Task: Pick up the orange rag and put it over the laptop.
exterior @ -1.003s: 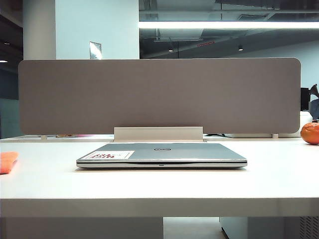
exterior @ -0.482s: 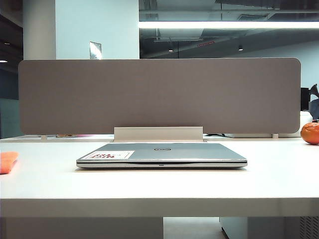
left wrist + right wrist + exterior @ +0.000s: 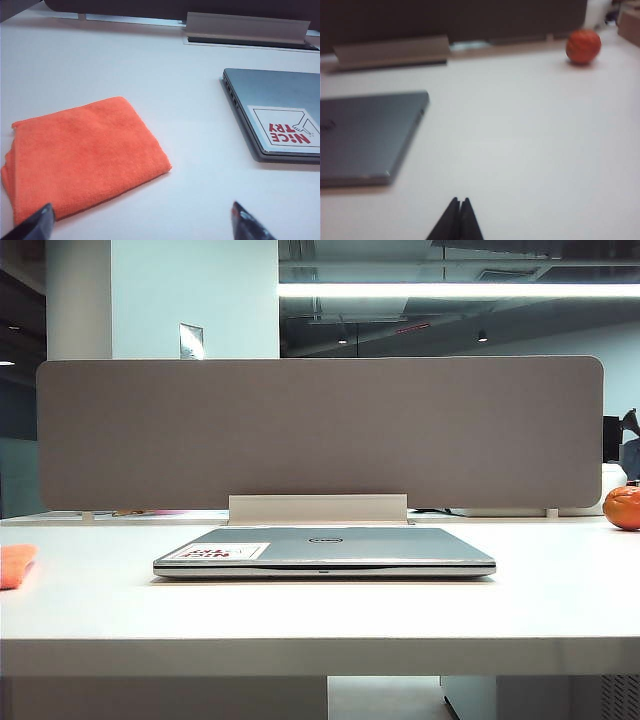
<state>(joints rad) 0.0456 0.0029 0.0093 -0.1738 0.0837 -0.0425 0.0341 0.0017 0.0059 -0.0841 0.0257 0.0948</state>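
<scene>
The orange rag (image 3: pixel 82 155) lies folded flat on the white table, beside the closed silver-grey laptop (image 3: pixel 277 110); in the exterior view the rag (image 3: pixel 15 565) shows only at the far left edge and the laptop (image 3: pixel 325 550) sits mid-table. My left gripper (image 3: pixel 142 220) is open, its two dark fingertips (image 3: pixel 37 222) wide apart, hovering short of the rag's near edge and holding nothing. My right gripper (image 3: pixel 460 202) is shut and empty, above bare table beside the laptop (image 3: pixel 367 135). Neither gripper shows in the exterior view.
A round orange ball (image 3: pixel 583 46) rests at the far right of the table (image 3: pixel 600 580), also seen as the ball (image 3: pixel 622 507) in the exterior view. A grey divider panel (image 3: pixel 320 430) with a light bracket (image 3: pixel 317 508) stands along the table's back edge.
</scene>
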